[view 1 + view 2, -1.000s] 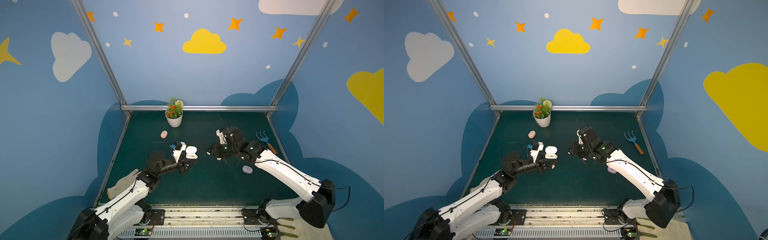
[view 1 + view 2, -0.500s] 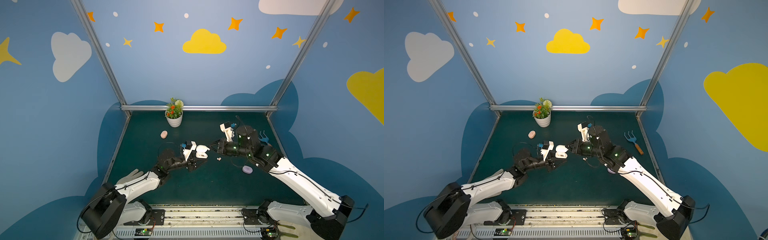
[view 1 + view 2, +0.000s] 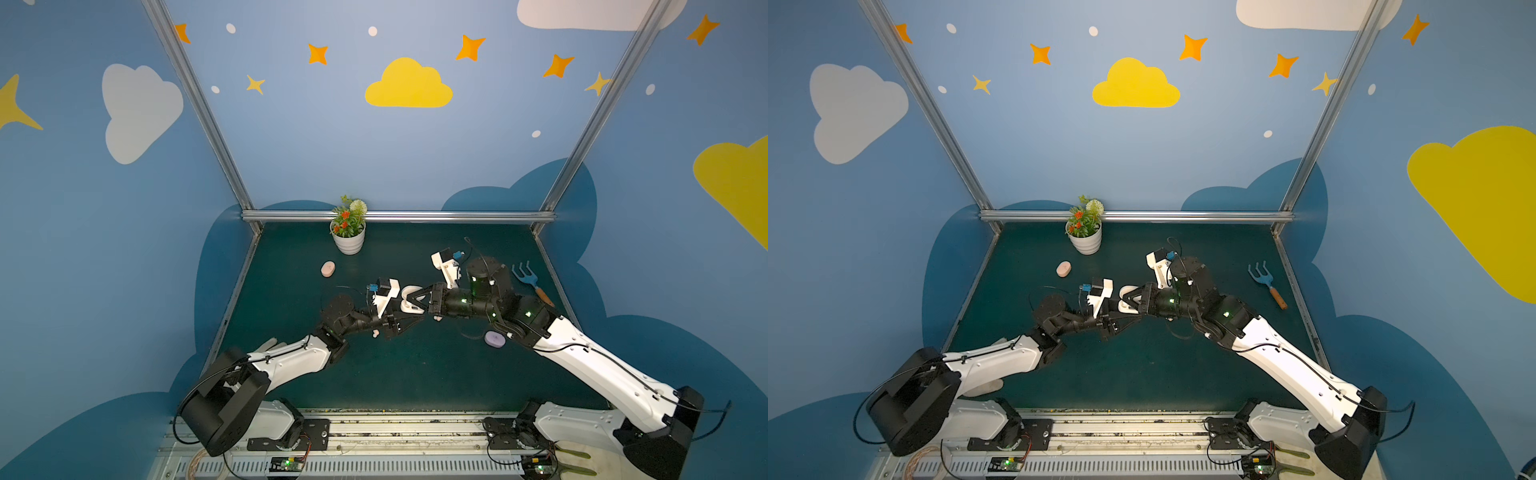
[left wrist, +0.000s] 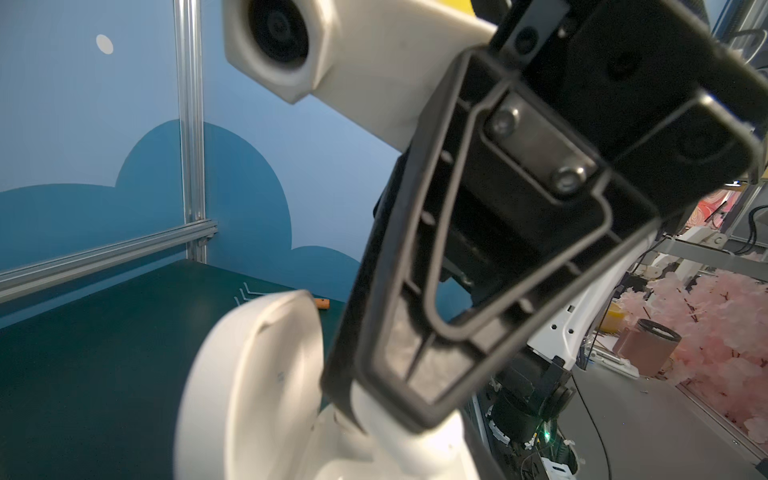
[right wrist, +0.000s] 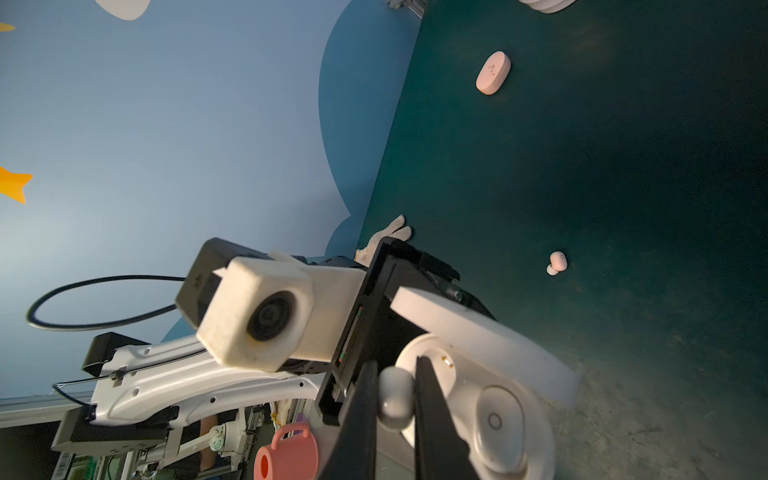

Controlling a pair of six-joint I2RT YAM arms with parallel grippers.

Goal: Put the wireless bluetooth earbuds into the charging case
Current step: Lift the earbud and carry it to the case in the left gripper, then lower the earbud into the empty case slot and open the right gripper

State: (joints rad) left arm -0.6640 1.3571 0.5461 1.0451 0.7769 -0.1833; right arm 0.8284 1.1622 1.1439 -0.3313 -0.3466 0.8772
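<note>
The white charging case [image 3: 409,302] hangs open above the middle of the mat, with my left gripper [image 3: 402,316] shut on its base. In the right wrist view one white earbud [image 5: 496,419] sits in the case beside an empty socket [image 5: 441,366], under the raised lid [image 5: 482,332]. My right gripper [image 5: 395,409] is shut on a second white earbud [image 5: 395,397], right at the case rim. The left wrist view is filled by the lid [image 4: 249,374] and a right finger [image 4: 415,257]. A pink earbud [image 5: 557,262] lies loose on the mat.
A shut pink case [image 3: 328,269] lies at the back left near a potted plant [image 3: 348,232]. A lilac case [image 3: 494,339] rests under my right arm. A blue hand rake [image 3: 528,282] lies at the right edge and a glove [image 3: 270,345] at the left.
Both arms have come together over the middle. The left carried the open case to the right and the right brought its earbud leftward up to the case.
</note>
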